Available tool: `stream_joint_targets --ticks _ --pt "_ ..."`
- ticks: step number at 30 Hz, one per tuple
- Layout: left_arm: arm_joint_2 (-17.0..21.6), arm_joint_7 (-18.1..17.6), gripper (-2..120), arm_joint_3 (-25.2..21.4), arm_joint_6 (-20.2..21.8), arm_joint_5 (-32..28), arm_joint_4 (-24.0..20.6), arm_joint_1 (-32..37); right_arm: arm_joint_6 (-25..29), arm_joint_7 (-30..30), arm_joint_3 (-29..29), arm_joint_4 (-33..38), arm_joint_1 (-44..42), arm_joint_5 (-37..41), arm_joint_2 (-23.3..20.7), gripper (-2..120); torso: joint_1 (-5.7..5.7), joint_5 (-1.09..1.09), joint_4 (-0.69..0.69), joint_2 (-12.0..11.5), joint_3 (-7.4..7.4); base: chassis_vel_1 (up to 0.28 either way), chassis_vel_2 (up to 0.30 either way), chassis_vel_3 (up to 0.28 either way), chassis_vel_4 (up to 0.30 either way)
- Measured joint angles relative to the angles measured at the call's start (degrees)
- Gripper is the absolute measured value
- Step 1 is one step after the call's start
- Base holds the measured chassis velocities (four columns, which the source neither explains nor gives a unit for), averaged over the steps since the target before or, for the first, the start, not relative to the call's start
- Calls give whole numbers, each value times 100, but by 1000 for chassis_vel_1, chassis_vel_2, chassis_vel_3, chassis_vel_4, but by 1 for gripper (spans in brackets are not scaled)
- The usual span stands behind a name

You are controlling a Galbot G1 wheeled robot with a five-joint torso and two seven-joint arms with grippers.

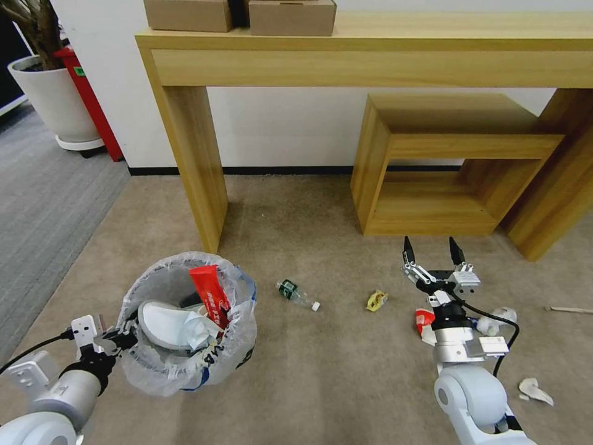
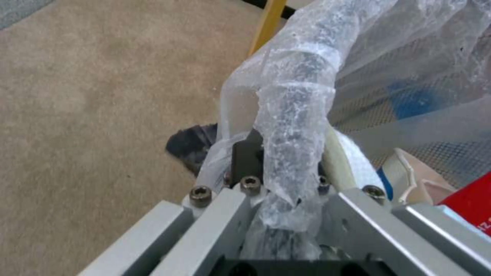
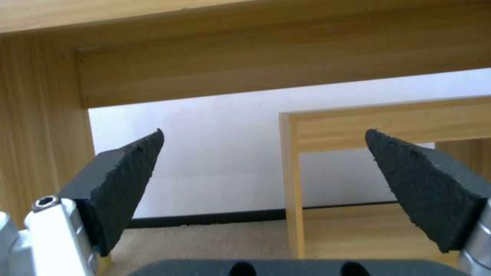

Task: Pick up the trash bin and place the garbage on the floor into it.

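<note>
The trash bin [image 1: 185, 364], lined with a translucent bag, is at the left with a white slipper [image 1: 167, 324] and a red wrapper [image 1: 210, 295] inside. My left gripper [image 1: 120, 339] is shut on the bin's bag-covered rim [image 2: 294, 126]. To the right, my right gripper [image 1: 431, 248] hovers open and empty above the floor [image 1: 321, 377], its fingertips pointing at the wooden furniture; its jaws stand wide apart [image 3: 264, 134]. Garbage lies on the carpet: a small plastic bottle [image 1: 296, 295], a yellow wrapper [image 1: 376, 300], a red-white piece [image 1: 424, 320] partly behind the right wrist, crumpled white paper [image 1: 505, 316], a thin wooden stick [image 1: 568, 309] and a white scrap [image 1: 535, 390].
A long wooden table [image 1: 370, 59] with cardboard boxes [image 1: 290, 17] stands against the wall, its leg [image 1: 197, 167] just beyond the bin. A low wooden shelf unit [image 1: 445, 167] sits ahead of the right gripper. A white plant pot [image 1: 52, 99] and grey ribbed carpet [image 1: 43, 204] are at the far left.
</note>
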Motion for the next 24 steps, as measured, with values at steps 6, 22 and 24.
stream_joint_targets --ticks 6,22,24 --pt "5 5 1 0 -3 3 38 1 23 -1 -57 -55 7 -20 31 100 0 0 -1 0 -1 -83 81 66 -82" --pt "116 25 1 64 145 -40 89 47 37 -50 -175 -165 77 28 -10 100 0 0 0 0 -1 -74 70 69 -72" --pt "137 25 1 64 163 -50 155 30 59 -52 -197 -197 93 17 -16 100 0 0 0 0 -1 -62 55 67 -55"
